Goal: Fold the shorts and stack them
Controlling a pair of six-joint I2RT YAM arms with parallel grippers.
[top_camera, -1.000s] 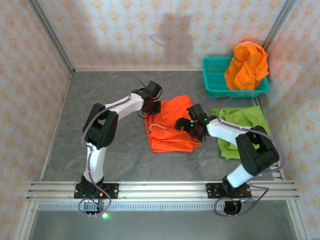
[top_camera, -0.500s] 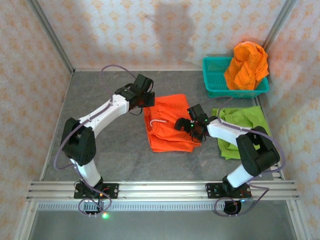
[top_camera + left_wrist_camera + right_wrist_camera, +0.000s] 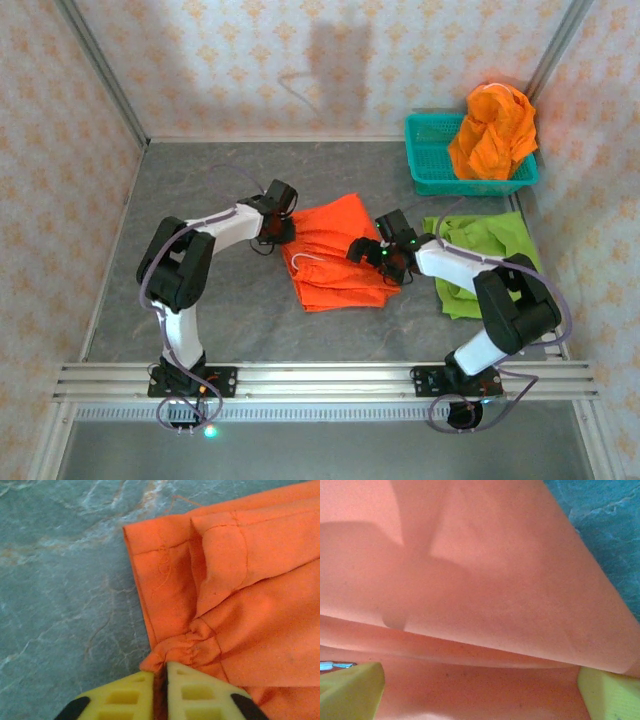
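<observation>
We see the folded orange shorts [image 3: 335, 265] lying in the middle of the table [image 3: 200, 200], between both arms. Our left gripper [image 3: 161, 672] is almost closed, pinching a gathered bit of their left edge. Our right gripper [image 3: 366, 250] is spread wide over their right side, gripping nothing. The lime green shorts [image 3: 485, 245] lie further right, near the teal basket [image 3: 425, 165]

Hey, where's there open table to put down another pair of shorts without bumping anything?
Bare grey table lies at the back left, between the walls and the folded orange shorts, and along the front between the arm bases. The right side is crowded: lime green shorts, teal plastic basket.
</observation>
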